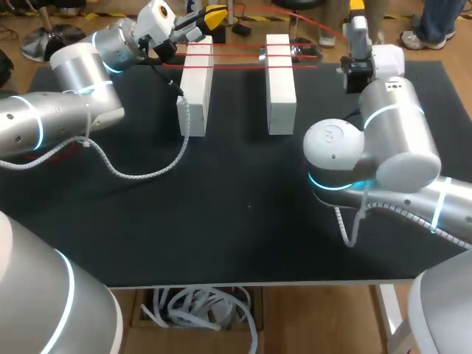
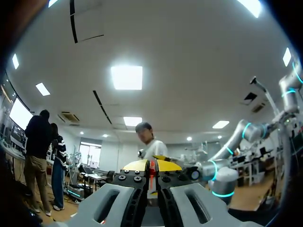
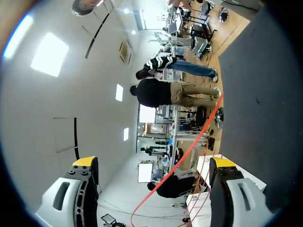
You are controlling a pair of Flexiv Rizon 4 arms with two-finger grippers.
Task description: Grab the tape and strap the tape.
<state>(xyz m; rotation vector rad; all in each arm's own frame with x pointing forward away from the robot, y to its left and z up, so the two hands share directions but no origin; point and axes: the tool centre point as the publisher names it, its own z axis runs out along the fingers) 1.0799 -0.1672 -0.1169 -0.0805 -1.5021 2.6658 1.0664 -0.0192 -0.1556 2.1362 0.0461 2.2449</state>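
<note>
Left arm comes in over the counter at its far left corner. Left pincer sits just past the far end of the left white block. In the left wrist view that pincer is closed tight, yellow tips together, with a sliver of the red tape clamped between them.

A white ribbed cable hangs off the left arm and loops over the counter, ending against the left block.

The tape runs in several straight red lines from the left pincer side across the far ends of both blocks. It crosses the gap between them and goes over the right white block. One more strand angles off towards the far right.

Right arm comes in from the right, elbow over the counter. Right pincer is at the far edge, right of the right block. In the right wrist view it is wide open. The tape passes through the gap and touches neither finger. It grips nothing.
</note>
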